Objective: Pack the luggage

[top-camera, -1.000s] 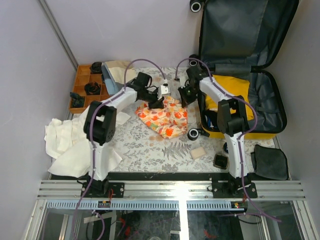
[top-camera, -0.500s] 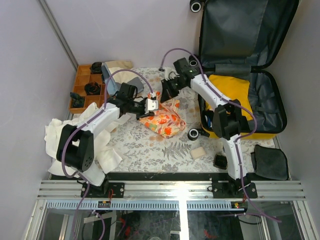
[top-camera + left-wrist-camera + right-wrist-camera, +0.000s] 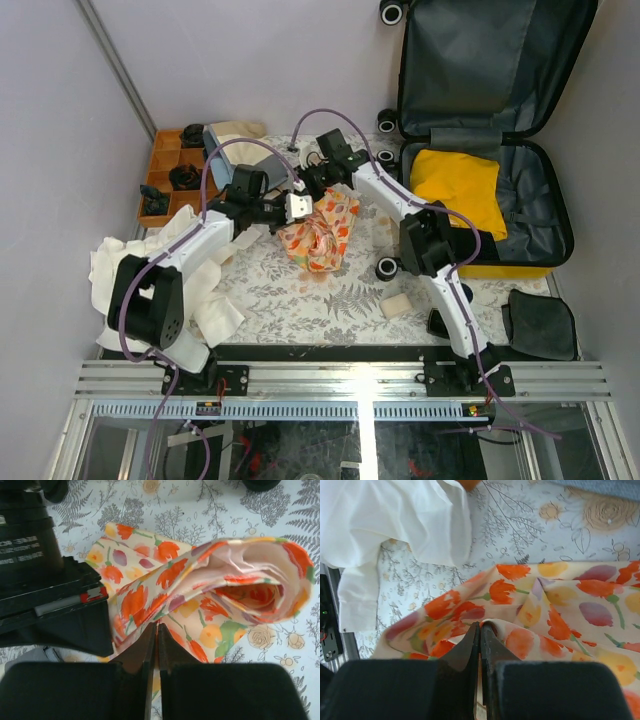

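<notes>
The luggage (image 3: 545, 215) lies open at the right, dark lining up, with a yellow bundle (image 3: 460, 182) inside and its lid (image 3: 490, 60) leaning on the back wall. A floral orange cloth (image 3: 318, 232) lies bunched on the table to the left of it. My left gripper (image 3: 296, 207) is shut on the cloth's left edge; in the left wrist view (image 3: 154, 628) the cloth (image 3: 220, 595) curls into a loose roll. My right gripper (image 3: 316, 186) is shut on a fold of the same cloth at its top, as the right wrist view (image 3: 480, 626) shows on the cloth (image 3: 560, 605).
An orange compartment tray (image 3: 160, 150) stands at the back left, with a grey-blue folded item (image 3: 228, 148) beside it. White cloths (image 3: 135, 290) lie at the left. A beige block (image 3: 397, 305), a small black item (image 3: 441, 322) and a black pouch (image 3: 540, 322) lie at the front right.
Both grippers have moved left, away from the luggage. The floral cloth's right side has been lifted and folded over to the left, so it is now narrower and bunched.
</notes>
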You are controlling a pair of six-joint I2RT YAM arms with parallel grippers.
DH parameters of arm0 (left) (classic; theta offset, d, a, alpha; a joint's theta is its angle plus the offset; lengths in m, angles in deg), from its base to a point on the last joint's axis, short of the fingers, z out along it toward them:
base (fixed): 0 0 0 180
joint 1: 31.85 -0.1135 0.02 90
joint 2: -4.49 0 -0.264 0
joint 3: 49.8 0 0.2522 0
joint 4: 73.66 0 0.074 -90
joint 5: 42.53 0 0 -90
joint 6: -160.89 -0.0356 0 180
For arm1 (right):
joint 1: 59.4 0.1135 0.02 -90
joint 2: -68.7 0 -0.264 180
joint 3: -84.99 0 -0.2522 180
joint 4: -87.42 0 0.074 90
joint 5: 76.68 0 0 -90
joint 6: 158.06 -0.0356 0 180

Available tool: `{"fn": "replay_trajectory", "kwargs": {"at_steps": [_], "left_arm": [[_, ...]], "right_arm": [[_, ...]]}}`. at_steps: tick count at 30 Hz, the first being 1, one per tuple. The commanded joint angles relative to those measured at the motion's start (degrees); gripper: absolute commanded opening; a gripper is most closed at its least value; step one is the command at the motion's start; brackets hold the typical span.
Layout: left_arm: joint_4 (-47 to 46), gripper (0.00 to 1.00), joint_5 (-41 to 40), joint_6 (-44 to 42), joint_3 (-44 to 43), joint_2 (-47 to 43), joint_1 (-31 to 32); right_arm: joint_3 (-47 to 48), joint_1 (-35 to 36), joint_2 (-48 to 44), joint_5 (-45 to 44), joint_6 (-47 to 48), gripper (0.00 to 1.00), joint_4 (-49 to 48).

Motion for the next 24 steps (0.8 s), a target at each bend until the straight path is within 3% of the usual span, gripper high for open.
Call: {"fn": "replay_trajectory", "kwargs": {"at_steps": [1, 8, 13, 15, 17, 20, 22, 24], "left_arm": [[1.2, 0.0, -0.8, -4.7, -1.8, -0.9, -0.7], [18.2, 0.01, 0.9, -25.0, 11.0, -13.5, -2.8], [17.9, 0.23, -2.7, -22.7, 19.4, -22.8, -1.5], [20.5, 0.28, -4.5, -21.2, 20.9, -26.9, -2.8], [23.9, 0.4, -4.6, -20.9, 22.4, -31.8, -5.4], [27.3, 0.56, -5.6, -19.3, 24.5, -39.7, -9.5], [28.8, 0.65, -5.7, -18.1, 25.3, -43.7, -11.5], [31.2, 0.71, -5.3, -18.9, 25.2, -45.8, -12.0]], "right_arm": [[1.4, -0.4, -1.9, 1.0, 1.8, 0.0, -4.5], [-10.0, 2.3, -10.0, 5.7, -1.5, 0.0, -9.6], [-17.8, 8.0, -12.3, 6.0, -4.3, 0.0, -13.9], [-19.9, 10.1, -12.7, 5.7, -5.6, 0.0, -16.4], [-20.8, 12.1, -12.6, 5.6, -7.1, 0.01, -18.2], [-20.3, 14.0, -12.9, 7.1, -8.7, 0.24, -18.9], [-20.5, 14.2, -14.5, 8.7, -10.7, 0.54, -19.7], [-20.1, 13.5, -17.4, 9.5, -12.2, 0.76, -19.5]]}}
